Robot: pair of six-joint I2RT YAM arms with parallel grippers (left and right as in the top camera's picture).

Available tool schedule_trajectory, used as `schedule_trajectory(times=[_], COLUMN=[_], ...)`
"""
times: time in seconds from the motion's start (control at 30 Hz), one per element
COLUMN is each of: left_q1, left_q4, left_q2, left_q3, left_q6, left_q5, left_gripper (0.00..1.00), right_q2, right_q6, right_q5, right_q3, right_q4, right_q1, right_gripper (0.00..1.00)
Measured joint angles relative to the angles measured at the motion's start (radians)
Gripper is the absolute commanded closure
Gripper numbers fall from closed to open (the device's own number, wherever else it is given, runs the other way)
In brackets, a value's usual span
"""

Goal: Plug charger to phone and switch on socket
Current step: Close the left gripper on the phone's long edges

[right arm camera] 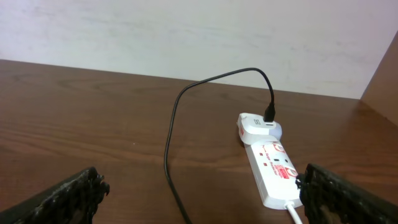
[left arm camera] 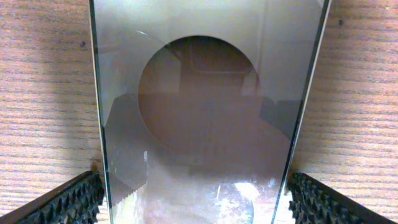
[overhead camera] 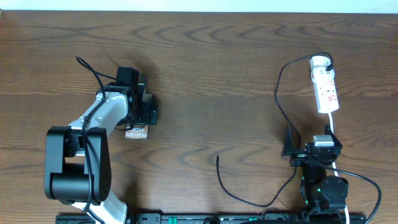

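Observation:
The phone (overhead camera: 135,132) is a grey-silver slab lying left of centre, its white Galaxy lettering showing beside my left arm. In the left wrist view the phone (left arm camera: 199,124) fills the middle of the frame. My left gripper (overhead camera: 142,117) (left arm camera: 196,199) straddles it, with a finger touching each long edge. The charger (overhead camera: 249,200) is a thin black cable running from the far end of the socket (overhead camera: 324,84) down past my right gripper, and its free plug tip (overhead camera: 217,158) lies on the table. My right gripper (overhead camera: 313,151) (right arm camera: 205,202) is open and empty, with the cable (right arm camera: 171,143) and socket (right arm camera: 273,165) ahead of it.
A white adapter (right arm camera: 258,127) is plugged into the far end of the strip. The strip's white cord (overhead camera: 334,127) runs towards the right arm base. A pale wall borders the table's far edge (overhead camera: 199,12). Bare wood lies between the two arms.

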Motion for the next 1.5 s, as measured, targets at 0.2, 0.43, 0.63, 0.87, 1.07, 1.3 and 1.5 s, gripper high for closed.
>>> schedule_trajectory(times=[0.2,0.43,0.63,0.87,1.07,1.3,1.5], left_q1=[0.0,0.0,0.0,0.0,0.0,0.0,0.0], left_q4=[0.005,0.003,0.002,0.001,0.0,0.0,0.0], left_q2=[0.0,0.0,0.0,0.0,0.0,0.0,0.0], left_q3=[0.0,-0.001,-0.002,-0.002,-0.002,-0.002,-0.002], left_q6=[0.024,0.051,0.072,0.077,0.077,0.077,0.08], left_q5=[0.001,0.0,0.0,0.0,-0.003,-0.003,-0.003], left_gripper=[0.06,0.06,0.06,0.07,0.1,0.12,0.15], right_q2=[0.0,0.0,0.0,0.0,0.0,0.0,0.0], right_q6=[0.0,0.0,0.0,0.0,0.0,0.0,0.0], right_q5=[0.0,0.0,0.0,0.0,0.0,0.0,0.0], right_q3=[0.0,0.0,0.0,0.0,0.0,0.0,0.0], right_q4=[0.0,0.0,0.0,0.0,0.0,0.0,0.0], right_q1=[0.0,0.0,0.0,0.0,0.0,0.0,0.0], right_gripper=[0.01,0.01,0.01,0.01,0.01,0.01,0.01])
